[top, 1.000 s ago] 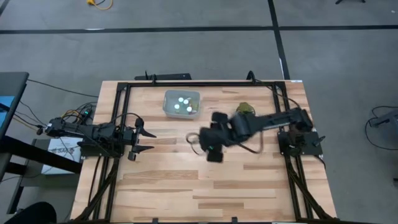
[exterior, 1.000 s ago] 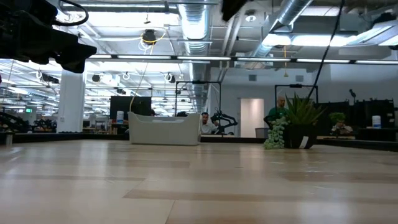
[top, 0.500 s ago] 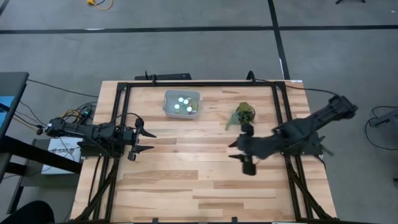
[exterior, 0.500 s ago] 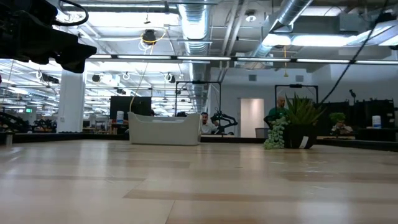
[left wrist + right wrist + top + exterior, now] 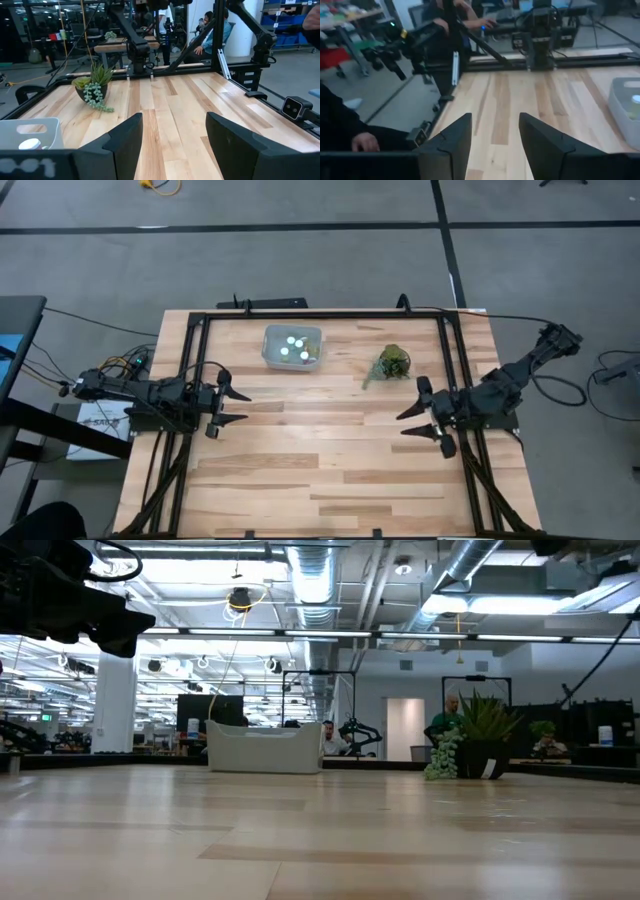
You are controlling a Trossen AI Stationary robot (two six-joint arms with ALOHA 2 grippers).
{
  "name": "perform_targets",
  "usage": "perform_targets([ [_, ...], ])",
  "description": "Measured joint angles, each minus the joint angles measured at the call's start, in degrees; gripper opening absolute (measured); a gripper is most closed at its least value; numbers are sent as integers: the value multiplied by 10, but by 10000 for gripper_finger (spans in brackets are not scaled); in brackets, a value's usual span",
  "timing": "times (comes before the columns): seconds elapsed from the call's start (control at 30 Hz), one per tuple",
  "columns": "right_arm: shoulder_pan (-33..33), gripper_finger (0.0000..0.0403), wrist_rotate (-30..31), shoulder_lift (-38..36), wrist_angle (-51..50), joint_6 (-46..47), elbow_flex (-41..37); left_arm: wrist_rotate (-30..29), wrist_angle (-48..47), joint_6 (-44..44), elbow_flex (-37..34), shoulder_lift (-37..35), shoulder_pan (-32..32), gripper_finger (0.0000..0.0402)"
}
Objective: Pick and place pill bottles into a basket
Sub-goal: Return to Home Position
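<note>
The translucent pale basket (image 5: 292, 347) stands on the table toward its far edge, with several white-capped pill bottles (image 5: 292, 346) inside; it also shows in the left wrist view (image 5: 27, 134) and the right wrist view (image 5: 626, 110). My left gripper (image 5: 238, 405) is open and empty at the table's left edge. My right gripper (image 5: 418, 420) is open and empty at the table's right side, near the frame rail.
A small potted green plant (image 5: 392, 363) stands on the table to the right of the basket. A black frame (image 5: 320, 315) runs round the table. People sit beyond the table in the wrist views.
My right gripper has drawn back from the table's middle toward the right edge, its arm folding in over its base. It stays open and empty. The basket and bottles have kept still.
</note>
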Motion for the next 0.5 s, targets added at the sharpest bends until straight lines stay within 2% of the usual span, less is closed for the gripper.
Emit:
perform_targets([
  [0.17,15,150,3,-44,59,-4,-69,0,0,0,0,0,0,208],
  [0.37,32,142,42,-61,118,-5,-141,0,0,0,0,0,0,208],
  [0.5,47,137,47,-87,149,-5,-176,0,0,0,0,0,0,208],
])
